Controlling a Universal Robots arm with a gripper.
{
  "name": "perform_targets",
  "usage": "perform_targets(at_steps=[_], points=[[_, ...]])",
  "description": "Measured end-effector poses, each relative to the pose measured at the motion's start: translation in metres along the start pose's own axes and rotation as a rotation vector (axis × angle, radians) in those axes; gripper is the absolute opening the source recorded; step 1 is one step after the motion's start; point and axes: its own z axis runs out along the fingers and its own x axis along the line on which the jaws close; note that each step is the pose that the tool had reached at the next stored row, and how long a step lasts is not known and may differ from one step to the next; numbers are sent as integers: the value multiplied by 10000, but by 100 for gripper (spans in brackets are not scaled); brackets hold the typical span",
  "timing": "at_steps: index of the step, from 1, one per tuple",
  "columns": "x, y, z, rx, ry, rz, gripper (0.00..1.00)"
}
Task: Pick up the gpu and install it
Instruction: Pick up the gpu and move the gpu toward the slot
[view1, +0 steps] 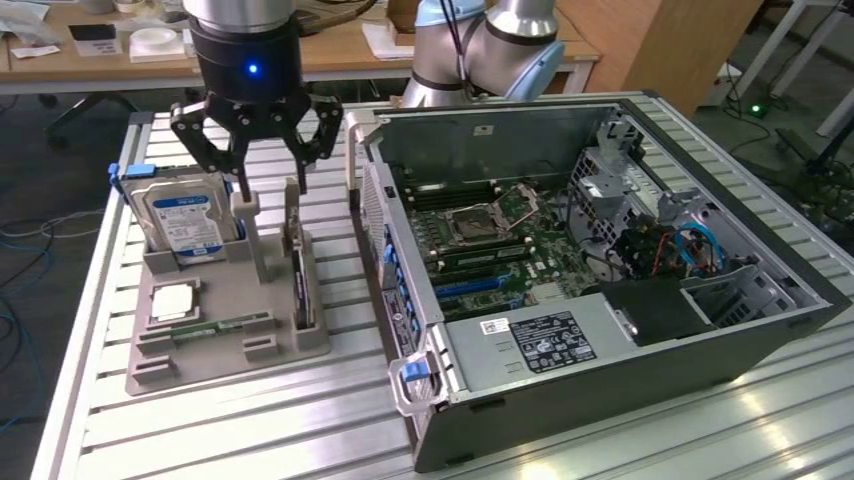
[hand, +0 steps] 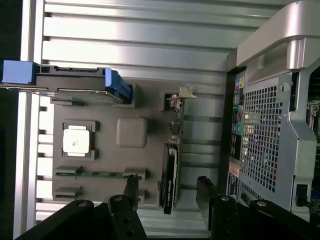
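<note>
The gpu (view1: 303, 285) stands on edge in a slot of the grey holder tray (view1: 227, 290), a thin card seen from above. In the wrist view the gpu (hand: 172, 160) runs as a narrow strip with its black fan side toward the gripper and its silver bracket (hand: 181, 95) at the far end. My gripper (view1: 274, 188) hangs open above the gpu. In the wrist view the gripper (hand: 168, 189) has one finger on each side of the card, not touching it.
A hard drive with a blue label (view1: 187, 222) stands in the tray, beside a processor chip (view1: 174, 300) and a memory stick (view1: 214, 325). The open computer case (view1: 601, 250) lies to the exterior view's right, its motherboard (view1: 487, 235) exposed. Everything rests on a slatted aluminium table (view1: 267, 430).
</note>
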Motion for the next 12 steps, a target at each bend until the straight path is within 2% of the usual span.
perform_targets(at_steps=[12], points=[[-32,-12,217,1,10,-3,59]])
